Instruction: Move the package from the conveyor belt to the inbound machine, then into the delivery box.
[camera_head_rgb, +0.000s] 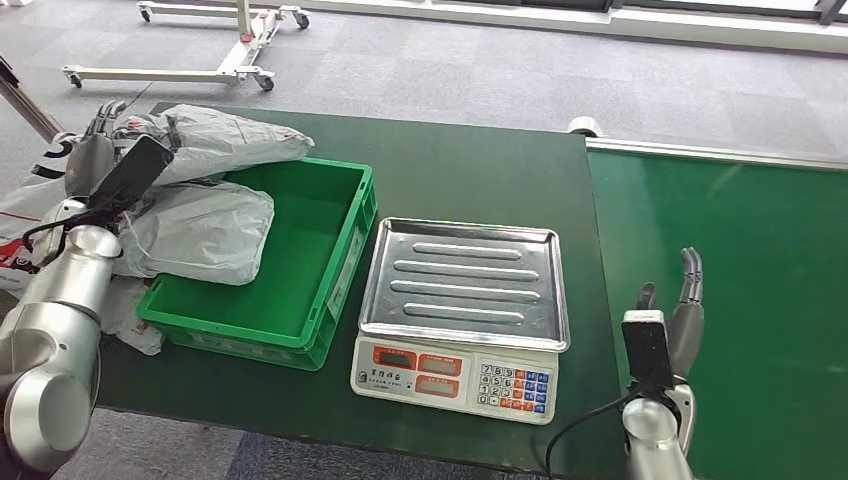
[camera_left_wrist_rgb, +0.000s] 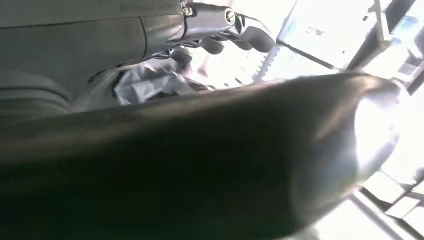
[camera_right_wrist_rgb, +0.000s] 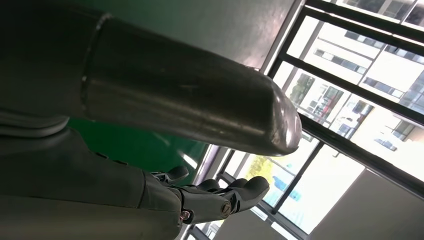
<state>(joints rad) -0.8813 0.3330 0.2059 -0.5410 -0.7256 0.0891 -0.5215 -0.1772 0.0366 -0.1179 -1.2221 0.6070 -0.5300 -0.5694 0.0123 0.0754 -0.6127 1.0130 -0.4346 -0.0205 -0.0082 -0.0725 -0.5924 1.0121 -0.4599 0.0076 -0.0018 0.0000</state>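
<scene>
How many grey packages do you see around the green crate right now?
More than 2. One package lies across the green crate's far-left corner; a second package lies inside the crate, along its left wall. Others are piled left of the crate.

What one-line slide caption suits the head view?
Left hand empty beside grey packages by the green crate; scale empty.

parcel-sorting station: conveyor belt (camera_head_rgb: 720, 260), scale (camera_head_rgb: 460, 330)

Several grey packages (camera_head_rgb: 215, 140) (camera_head_rgb: 195, 232) by the left hand (camera_head_rgb: 95, 150); one green crate (camera_head_rgb: 300, 290); one scale (camera_head_rgb: 460, 310).
</scene>
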